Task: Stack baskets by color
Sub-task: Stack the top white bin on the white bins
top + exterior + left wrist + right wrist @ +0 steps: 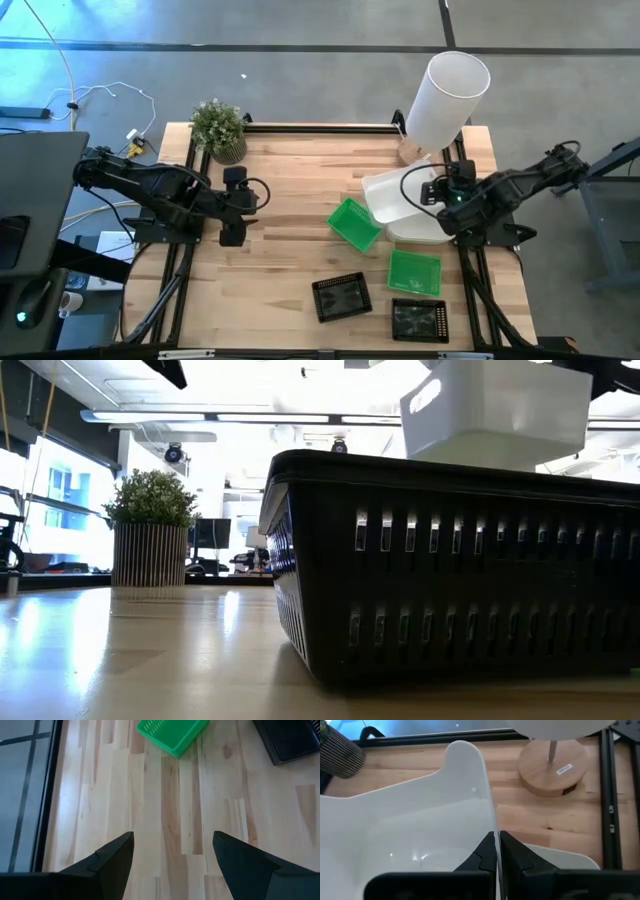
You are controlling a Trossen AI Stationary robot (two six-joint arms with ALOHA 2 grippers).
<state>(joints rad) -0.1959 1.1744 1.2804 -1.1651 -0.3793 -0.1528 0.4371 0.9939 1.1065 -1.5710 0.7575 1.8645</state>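
Note:
My right gripper (432,192) is shut on a white basket (388,195), which it holds up at the table's right side above a second white basket (425,232). In the low view the held white basket (500,410) shows high behind a black basket (460,580). Two green baskets (353,222) (414,272) and two black baskets (341,296) (419,320) rest on their bottoms on the wood, the first green one close to the held white basket. My left gripper (172,837) hangs open over bare wood at the left (245,205). My right gripper pinches one side wall of the white basket at its top rim (494,836), one finger inside the basket and one outside. The fingers slant down from the table's right. The basket is lifted clear of the table, its open side up and somewhat tilted.
A tall white cylinder (450,90) on a round wooden foot (552,765) stands at the far right, close behind the held basket. A small potted plant (218,130) stands at the far left. Bare wood and a green basket lie between the two arms.

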